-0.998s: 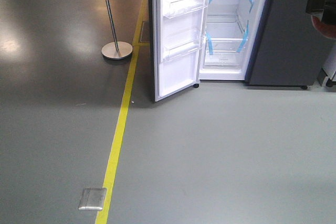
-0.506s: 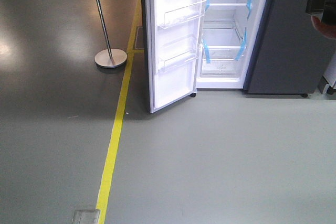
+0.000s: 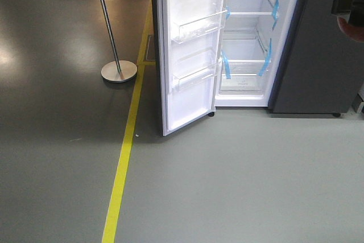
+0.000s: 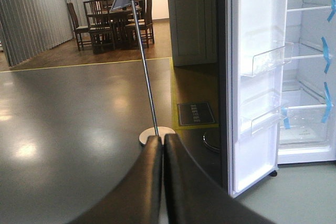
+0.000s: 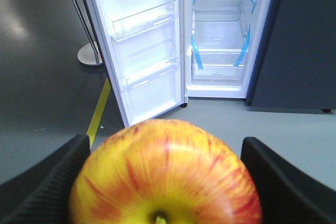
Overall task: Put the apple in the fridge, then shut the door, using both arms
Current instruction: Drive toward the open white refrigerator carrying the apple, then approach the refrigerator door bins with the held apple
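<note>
With the apple (image 5: 165, 174) clamped between the right fingers (image 5: 286, 182) and the left fingers (image 4: 152, 182) pressed together empty, I would approach the open fridge (image 3: 244, 83) squarely, clearing the door (image 3: 190, 101), towards a white shelf (image 3: 245, 61).

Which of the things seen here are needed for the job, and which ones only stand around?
For the job:
apple, gripped in the right hand
fridge, shelves bare
door, standing open
left hand, shut and empty

Only standing around:
steel pole on a round base
yellow floor line
table and chairs, far off
</note>
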Controlling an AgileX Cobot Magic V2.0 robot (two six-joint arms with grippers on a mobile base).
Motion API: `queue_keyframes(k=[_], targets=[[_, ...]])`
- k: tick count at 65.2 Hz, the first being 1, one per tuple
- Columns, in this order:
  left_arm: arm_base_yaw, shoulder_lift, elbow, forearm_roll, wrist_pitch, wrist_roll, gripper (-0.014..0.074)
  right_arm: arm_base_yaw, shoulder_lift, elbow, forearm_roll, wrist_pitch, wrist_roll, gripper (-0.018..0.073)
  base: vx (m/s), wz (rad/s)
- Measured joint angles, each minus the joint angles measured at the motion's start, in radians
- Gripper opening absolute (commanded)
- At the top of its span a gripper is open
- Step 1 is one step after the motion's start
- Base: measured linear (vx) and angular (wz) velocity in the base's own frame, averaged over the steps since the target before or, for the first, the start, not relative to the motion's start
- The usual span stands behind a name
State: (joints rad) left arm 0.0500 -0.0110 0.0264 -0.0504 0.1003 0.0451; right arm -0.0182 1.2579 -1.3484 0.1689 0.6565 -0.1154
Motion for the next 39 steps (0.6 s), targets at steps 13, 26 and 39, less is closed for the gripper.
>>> queue_keyframes(k=[13,26,39], targets=[[0.000,0.000,0.000,0.000,0.000,0.000,-0.0007,0.000,0.000,0.000,0.000,0.000,0.000,0.0228,0.19,0.02],[0.000,0.000,0.000,0.000,0.000,0.000,-0.0007,0.000,0.000,0.000,0.000,0.000,0.000,0.0228,0.19,0.02],[0.000,0.000,0.000,0.000,0.000,0.000,-0.0007,0.000,0.000,0.000,0.000,0.000,0.000,0.0228,0.17,0.01]])
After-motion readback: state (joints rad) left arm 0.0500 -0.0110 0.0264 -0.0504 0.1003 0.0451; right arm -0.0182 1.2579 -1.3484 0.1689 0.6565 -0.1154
